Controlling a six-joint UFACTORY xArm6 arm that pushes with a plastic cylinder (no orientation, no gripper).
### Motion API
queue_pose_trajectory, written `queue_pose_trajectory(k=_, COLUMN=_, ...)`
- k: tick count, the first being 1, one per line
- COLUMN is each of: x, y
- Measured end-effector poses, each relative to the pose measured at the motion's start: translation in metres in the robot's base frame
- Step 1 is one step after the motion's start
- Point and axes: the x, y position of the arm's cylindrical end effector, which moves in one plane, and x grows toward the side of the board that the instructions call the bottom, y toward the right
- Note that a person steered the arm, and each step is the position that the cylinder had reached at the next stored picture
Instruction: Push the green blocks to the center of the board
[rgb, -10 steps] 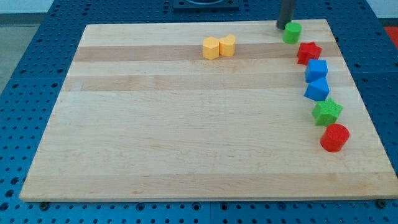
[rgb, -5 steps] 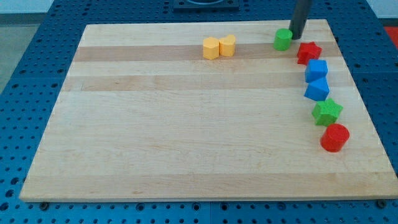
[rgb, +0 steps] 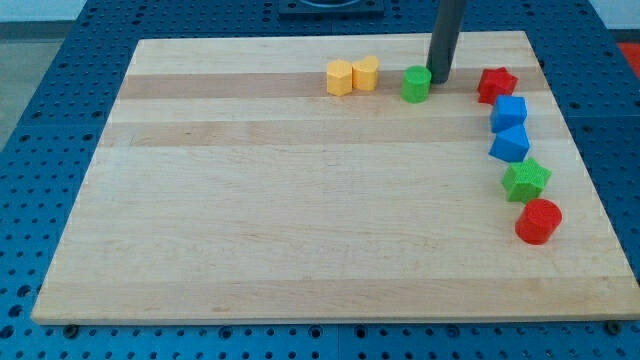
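Observation:
A green cylinder (rgb: 416, 84) stands near the board's top edge, right of centre. My tip (rgb: 437, 79) touches its right side. A green star block (rgb: 525, 180) lies at the board's right side, between a blue block above it and a red cylinder below it, far from my tip.
Two yellow blocks (rgb: 351, 75) sit side by side just left of the green cylinder. Down the right edge stand a red star (rgb: 496, 85), two blue blocks (rgb: 509, 128) and a red cylinder (rgb: 538, 221). The wooden board (rgb: 300, 200) lies on a blue perforated table.
My tip has moved from the top right corner to the left and slightly down, pushing the green cylinder left toward the yellow blocks. The other blocks have not moved.

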Motion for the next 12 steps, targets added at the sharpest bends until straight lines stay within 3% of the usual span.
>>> queue_pose_trajectory(k=4, x=0.013, y=-0.053)
queue_pose_trajectory(k=6, x=0.082, y=-0.123)
queue_pose_trajectory(k=7, x=0.096, y=-0.142)
queue_pose_trajectory(k=8, x=0.106, y=-0.126)
queue_pose_trajectory(k=10, x=0.214, y=-0.064)
queue_pose_trajectory(k=11, x=0.266, y=-0.007)
queue_pose_trajectory(k=12, x=0.284, y=0.057)
